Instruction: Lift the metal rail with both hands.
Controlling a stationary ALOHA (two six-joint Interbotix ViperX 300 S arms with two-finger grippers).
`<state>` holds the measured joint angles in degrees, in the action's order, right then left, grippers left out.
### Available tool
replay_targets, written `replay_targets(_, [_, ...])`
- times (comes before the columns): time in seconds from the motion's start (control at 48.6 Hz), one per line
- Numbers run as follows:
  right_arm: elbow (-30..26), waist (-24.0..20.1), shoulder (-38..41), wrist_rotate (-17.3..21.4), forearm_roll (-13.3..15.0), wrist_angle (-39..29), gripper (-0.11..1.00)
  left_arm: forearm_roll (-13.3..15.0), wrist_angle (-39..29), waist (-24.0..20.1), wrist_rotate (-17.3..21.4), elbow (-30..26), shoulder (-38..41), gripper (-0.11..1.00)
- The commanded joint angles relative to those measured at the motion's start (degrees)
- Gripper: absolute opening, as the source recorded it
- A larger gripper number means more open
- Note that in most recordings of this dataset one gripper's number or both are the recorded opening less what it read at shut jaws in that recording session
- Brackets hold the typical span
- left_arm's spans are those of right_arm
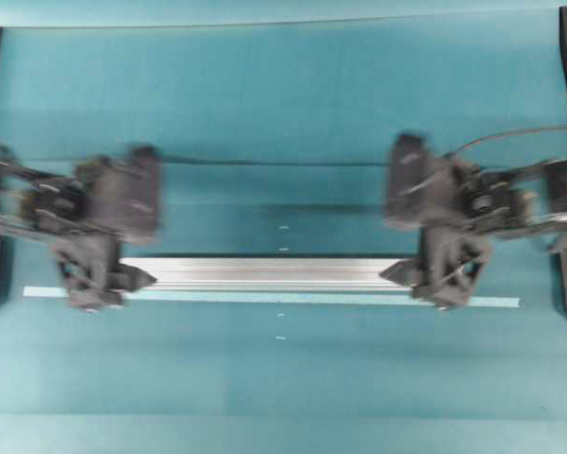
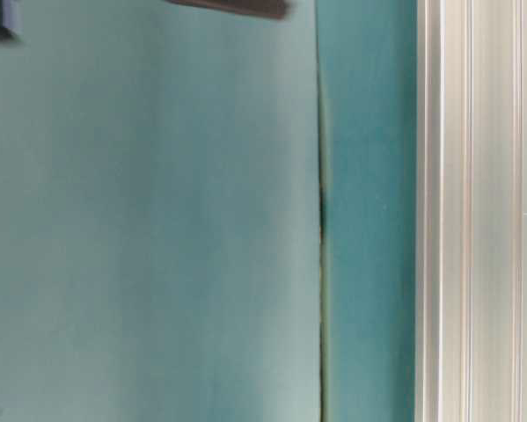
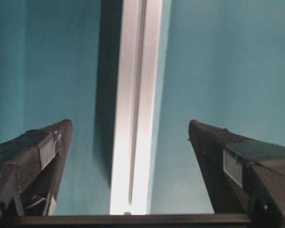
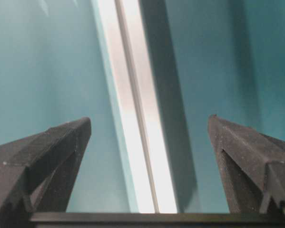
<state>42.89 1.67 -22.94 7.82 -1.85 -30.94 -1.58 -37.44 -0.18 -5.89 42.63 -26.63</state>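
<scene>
Overhead: rail [image 1: 269, 272] lies flat on teal table [image 1: 283, 104], lengthwise across mid-view, w/ thin pale tape strip [image 1: 491, 303] just beside its near edge. Left gripper [image 1: 101, 274] sits over rail's left end, right gripper [image 1: 444, 272] over right end; both blurred, so contact cannot be told here. Table-level: only a grooved stretch of rail [image 2: 474, 211] at right edge on teal mat; no gripper identifiable. Left wrist: fingers [image 3: 37, 152] spread wide, rail [image 3: 135, 109] running between them, clear of both pads, nothing pinched. Right wrist: fingers [image 4: 52, 152] likewise wide apart, straddling rail [image 4: 132, 118], no touch. Handling (judgement): aluminium extrusion, so stiff, no sag, probably moderate wt; smooth faces likely slippery vs. plastic pads. Best hold approx. symmetric near each end, pads across the side faces, so load splits evenly and bar stays level; uneven lift risks tilt and slide-out.
</scene>
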Motion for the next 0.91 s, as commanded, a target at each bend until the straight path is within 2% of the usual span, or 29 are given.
replay_targets(0.0, [1.67,0.18,-4.57,-0.26,0.35,5.89,1.0,-0.09,1.23,0.09,0.09,0.79,-5.19,0.97])
replay_targets(0.123, [5.27,0.62,-10.2,0.18,0.44,16.52,1.0,-0.09,3.78,0.09,-0.09,2.99,-10.99,0.97])
replay_targets(0.247, [8.17,1.05,-15.64,0.18,0.35,22.94,0.99,-0.09,9.32,-0.44,-0.09,5.45,-16.44,0.97])
replay_targets(0.411, [10.72,1.41,-21.18,0.18,0.44,22.59,0.99,-0.09,15.91,-1.23,-0.09,6.68,-20.92,0.96])
replay_targets(0.679, [11.34,1.58,-27.6,0.09,0.44,21.97,0.99,-0.09,16.88,-2.2,-0.26,6.86,-26.72,0.96])
replay_targets(0.885, [11.69,1.58,-29.71,0.18,0.44,22.06,0.99,-0.09,20.74,-2.2,-0.26,6.59,-30.32,0.96])
